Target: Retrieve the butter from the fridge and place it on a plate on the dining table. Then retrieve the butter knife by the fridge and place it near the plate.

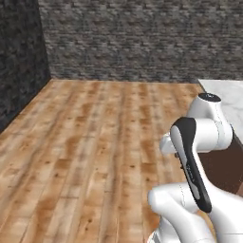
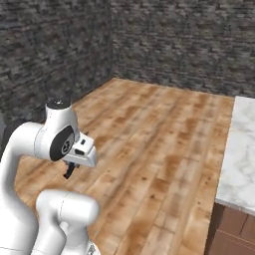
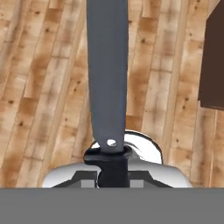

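The butter knife is pinched by its black handle in the closed jaws, its blade pointing straight ahead of them above the wooden floor, with the marble counter lying off to the right.

floor: wood planks, warm brown, streaky grain, light sheen
walls: rough stone or brick, dark grey, matt, uneven courses
table top: white marble, grey veins, smooth, polished look
table base: brown, brick-like panels in right base view; plain flat dark brown in hand view
knife blade: grey metal look, smooth, dull satin, one small pale rivet spot near the handle
knife handle: black, matt, plastic-like
robot arm: glossy white plastic shell, smooth; dark matt joint covers
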